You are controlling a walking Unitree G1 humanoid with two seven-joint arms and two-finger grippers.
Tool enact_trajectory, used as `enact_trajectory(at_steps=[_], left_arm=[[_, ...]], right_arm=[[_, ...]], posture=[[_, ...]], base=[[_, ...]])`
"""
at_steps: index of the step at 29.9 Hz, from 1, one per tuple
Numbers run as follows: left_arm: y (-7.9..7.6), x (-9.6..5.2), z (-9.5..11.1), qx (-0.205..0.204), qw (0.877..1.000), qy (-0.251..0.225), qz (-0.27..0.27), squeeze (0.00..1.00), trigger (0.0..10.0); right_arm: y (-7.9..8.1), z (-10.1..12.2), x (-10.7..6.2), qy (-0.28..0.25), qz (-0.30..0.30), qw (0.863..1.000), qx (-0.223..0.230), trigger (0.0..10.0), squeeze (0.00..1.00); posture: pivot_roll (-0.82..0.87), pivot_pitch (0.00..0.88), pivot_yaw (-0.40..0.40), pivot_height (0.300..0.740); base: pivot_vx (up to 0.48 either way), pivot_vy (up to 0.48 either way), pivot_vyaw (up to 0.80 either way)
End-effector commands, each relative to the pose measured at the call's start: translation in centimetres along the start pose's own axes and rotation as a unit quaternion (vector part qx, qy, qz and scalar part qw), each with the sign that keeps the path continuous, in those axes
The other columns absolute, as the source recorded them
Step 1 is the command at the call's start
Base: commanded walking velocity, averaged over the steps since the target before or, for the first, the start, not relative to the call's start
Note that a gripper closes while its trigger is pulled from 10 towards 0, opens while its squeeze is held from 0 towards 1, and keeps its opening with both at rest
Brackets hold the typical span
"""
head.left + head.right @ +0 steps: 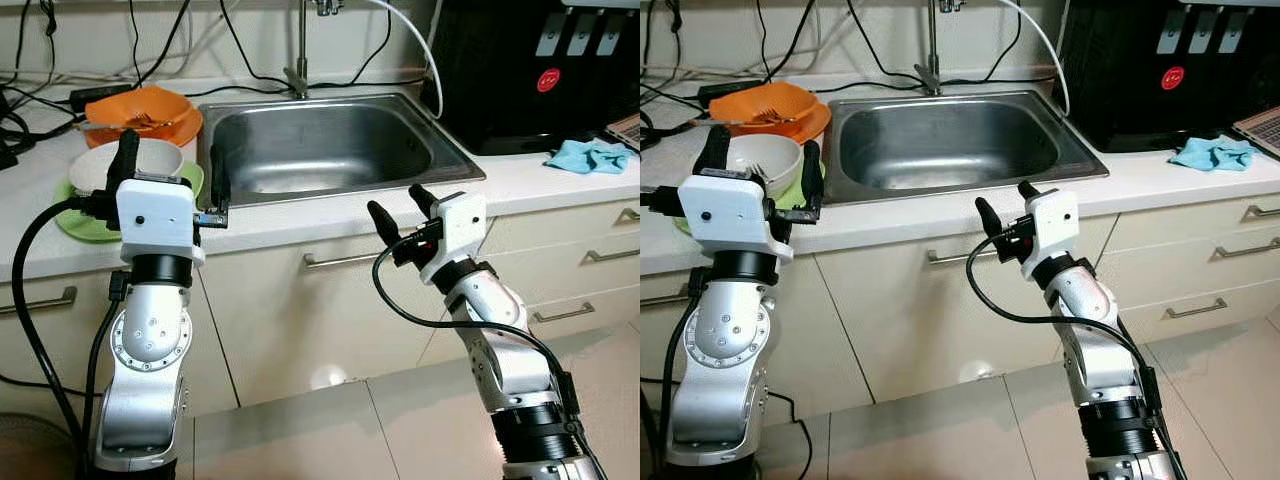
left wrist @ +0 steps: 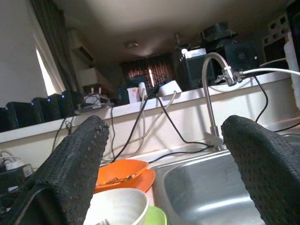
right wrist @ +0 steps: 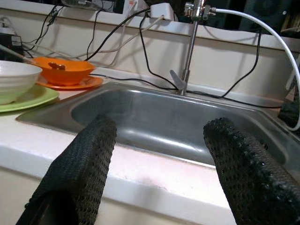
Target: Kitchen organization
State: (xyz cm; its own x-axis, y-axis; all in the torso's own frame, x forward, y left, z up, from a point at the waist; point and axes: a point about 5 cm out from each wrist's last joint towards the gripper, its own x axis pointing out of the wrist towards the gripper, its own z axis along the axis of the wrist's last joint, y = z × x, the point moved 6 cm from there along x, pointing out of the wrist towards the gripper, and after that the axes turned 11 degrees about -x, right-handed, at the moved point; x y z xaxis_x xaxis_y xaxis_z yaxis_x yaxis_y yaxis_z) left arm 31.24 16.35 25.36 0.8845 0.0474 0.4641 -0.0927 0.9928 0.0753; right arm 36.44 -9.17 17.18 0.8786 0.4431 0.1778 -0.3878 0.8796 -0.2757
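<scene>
A white counter (image 1: 300, 222) runs across the scene with a steel sink (image 1: 330, 145) set into its middle. On its left lie a green plate (image 1: 85, 222) under a white bowl (image 1: 150, 160) and, farther back, an orange plate (image 1: 185, 128) under an orange bowl (image 1: 135, 105). Far right, a blue cloth (image 1: 590, 155) lies beside a black appliance (image 1: 520, 70).

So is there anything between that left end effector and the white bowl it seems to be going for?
Nothing visible. The left end effector hangs open at the counter edge, and the white bowl sits right beyond its fingers on a green plate. A utensil rests inside the bowl, and the sink lies beside it.
</scene>
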Motion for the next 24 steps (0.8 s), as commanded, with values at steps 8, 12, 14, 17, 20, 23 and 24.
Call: enact_trajectory(at_steps=[8,12,14,17,20,23,24], left_arm=[[-0.68,0.19,0.49,-0.003,1.0,-0.006,-0.01,0.0,10.0],[-0.79,0.18,0.43,-0.002,1.0,-0.004,-0.012,0.0,10.0],[-1.09,0.19,0.77,-0.006,1.0,-0.013,-0.017,0.0,10.0],[-1.29,0.16,0.98,-0.009,1.0,-0.017,-0.02,0.0,10.0],[-1.4,0.13,0.94,-0.009,1.0,-0.017,-0.022,0.0,10.0],[-1.37,0.17,1.03,-0.003,1.0,-0.02,-0.024,0.0,10.0],[-1.37,0.18,1.07,-0.001,0.999,-0.021,-0.024,0.0,10.0]], right_arm=[[-0.55,0.37,-0.19,-0.006,-0.01,1.0,-0.01,10.0,0.0],[-0.47,0.36,-0.22,-0.006,-0.009,1.0,-0.01,10.0,0.0],[-0.46,0.35,-0.23,-0.006,-0.009,1.0,-0.01,10.0,0.0],[-0.48,0.34,-0.24,-0.006,-0.009,1.0,-0.011,10.0,0.0],[-0.47,0.31,-0.16,-0.006,-0.01,1.0,-0.011,10.0,0.0],[-0.44,0.33,-0.13,-0.007,-0.01,1.0,-0.011,10.0,0.0],[-0.44,0.32,-0.13,-0.007,-0.01,1.0,-0.011,10.0,0.0]], posture=[[-0.02,0.007,0.01,0.74],[-0.02,0.009,0.011,0.74],[-0.02,0.009,0.011,0.74],[-0.02,0.009,0.011,0.74],[-0.02,0.006,0.012,0.74],[-0.02,0.003,0.014,0.74],[-0.02,0.003,0.014,0.74]], base=[[0.319,0.0,0.0],[0.327,0.0,0.0],[0.142,0.0,0.0],[0.0,0.0,0.0],[0.0,0.0,0.0],[0.0,0.0,0.0],[0.0,0.0,0.0]])
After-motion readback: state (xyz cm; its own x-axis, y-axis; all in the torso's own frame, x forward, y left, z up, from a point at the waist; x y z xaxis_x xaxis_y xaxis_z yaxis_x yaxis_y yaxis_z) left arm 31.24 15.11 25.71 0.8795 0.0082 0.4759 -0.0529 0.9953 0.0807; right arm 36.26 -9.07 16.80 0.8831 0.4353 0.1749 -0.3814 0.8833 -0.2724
